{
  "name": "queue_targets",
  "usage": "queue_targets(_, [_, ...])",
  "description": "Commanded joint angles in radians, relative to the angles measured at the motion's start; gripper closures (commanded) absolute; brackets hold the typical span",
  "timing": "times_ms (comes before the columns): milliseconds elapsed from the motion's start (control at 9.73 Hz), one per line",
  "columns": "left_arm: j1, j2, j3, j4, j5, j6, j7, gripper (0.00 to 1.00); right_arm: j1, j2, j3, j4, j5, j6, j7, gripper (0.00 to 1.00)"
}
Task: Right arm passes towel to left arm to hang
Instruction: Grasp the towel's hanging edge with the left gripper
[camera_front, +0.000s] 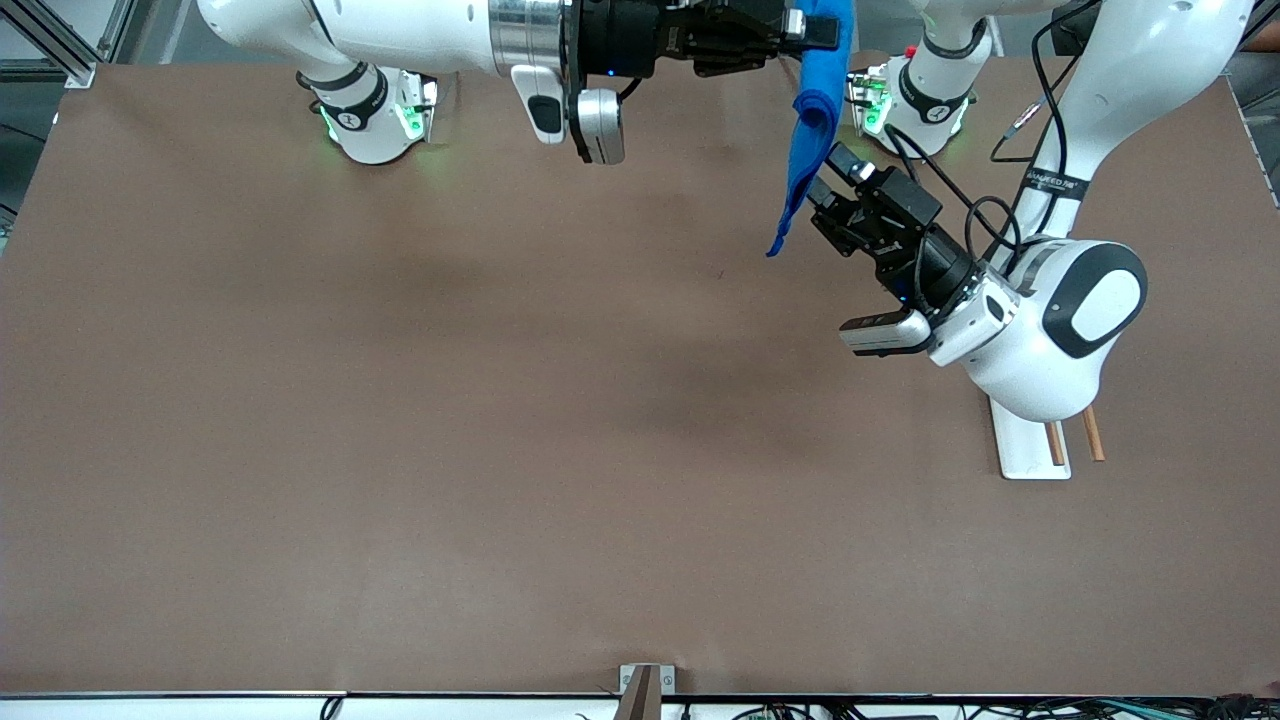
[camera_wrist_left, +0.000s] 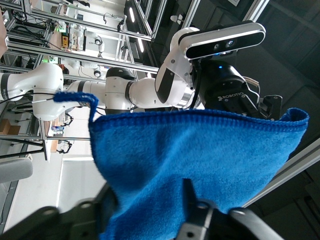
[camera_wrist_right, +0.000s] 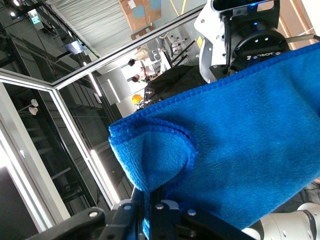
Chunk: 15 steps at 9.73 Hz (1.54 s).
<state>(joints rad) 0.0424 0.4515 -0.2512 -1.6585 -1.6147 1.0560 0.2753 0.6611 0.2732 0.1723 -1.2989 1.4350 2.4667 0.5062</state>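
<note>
The bright blue towel hangs in the air over the part of the table near the left arm's base. My right gripper is shut on its upper edge, and the cloth bunches between the closed fingers in the right wrist view. The towel spreads out past them. My left gripper sits at the lower part of the hanging cloth. In the left wrist view its fingers stand apart, both on the same side of the towel. A loose thread sticks out at one corner.
A white base plate with two wooden rods lies under the left arm's elbow, toward the left arm's end of the table. A small metal bracket sits at the table edge nearest the front camera. Cables hang along the left arm.
</note>
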Motion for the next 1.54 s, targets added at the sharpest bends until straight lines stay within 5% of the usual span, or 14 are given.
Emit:
queue_targets(0, [0.007,0.001,0.000,-0.046,-0.004,-0.004,0.005,0.98,0.017,0.006,-0.013,0.012,0.008,0.009,0.000,0.99])
queue_targets(514, [0.020,0.001,0.007,-0.008,-0.004,0.013,-0.060,1.00,0.015,0.006,-0.013,0.012,0.010,0.009,0.003,0.98])
queue_targets(617, [0.027,-0.001,0.015,0.029,0.007,0.036,-0.120,1.00,0.011,0.006,-0.013,0.012,0.021,0.009,0.012,0.77])
queue_targets(822, [0.066,-0.002,0.024,0.173,0.076,0.079,-0.346,1.00,0.009,0.004,-0.014,0.012,0.010,0.008,0.009,0.00])
queue_targets(1131, [0.112,0.006,0.029,0.241,0.151,0.104,-0.484,1.00,-0.015,0.003,-0.033,0.004,-0.013,0.006,0.003,0.00])
queue_targets(1439, [0.145,0.006,0.036,0.241,0.257,0.108,-0.513,1.00,-0.078,0.003,-0.034,-0.048,-0.160,0.003,0.005,0.00])
